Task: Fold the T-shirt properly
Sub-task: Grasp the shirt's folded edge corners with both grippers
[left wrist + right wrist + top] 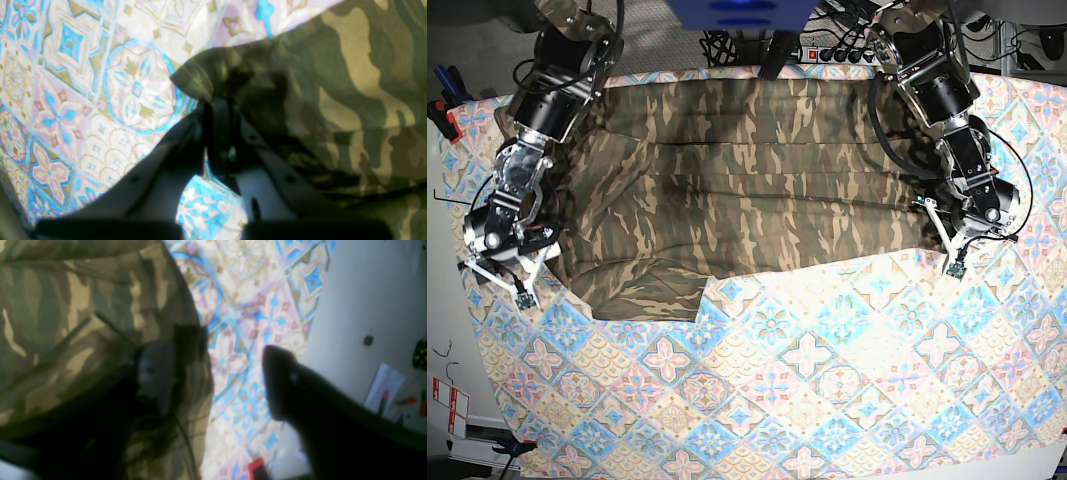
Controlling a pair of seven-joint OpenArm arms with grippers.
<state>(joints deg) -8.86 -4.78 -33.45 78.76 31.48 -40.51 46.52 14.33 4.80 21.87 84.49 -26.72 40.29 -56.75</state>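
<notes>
The camouflage T-shirt (747, 190) lies spread across the far half of the tablecloth, one sleeve (652, 290) pointing toward the near side. In the left wrist view my left gripper (217, 110) is shut on a bunched corner of the T-shirt (333, 100). In the base view that gripper (942, 235) sits at the shirt's right edge. My right gripper (217, 376) stands open at the shirt's left edge (512, 262). One of its fingers (156, 373) is above the T-shirt (73, 323). The other finger (280, 380) hangs over bare tablecloth.
The pastel tile-patterned tablecloth (827, 380) covers the table. Its left edge (467, 330) lies close to my right gripper, with pale floor (350, 306) and small items beyond. A red object (257, 470) sits near that edge. A power strip (837, 50) lies behind the table.
</notes>
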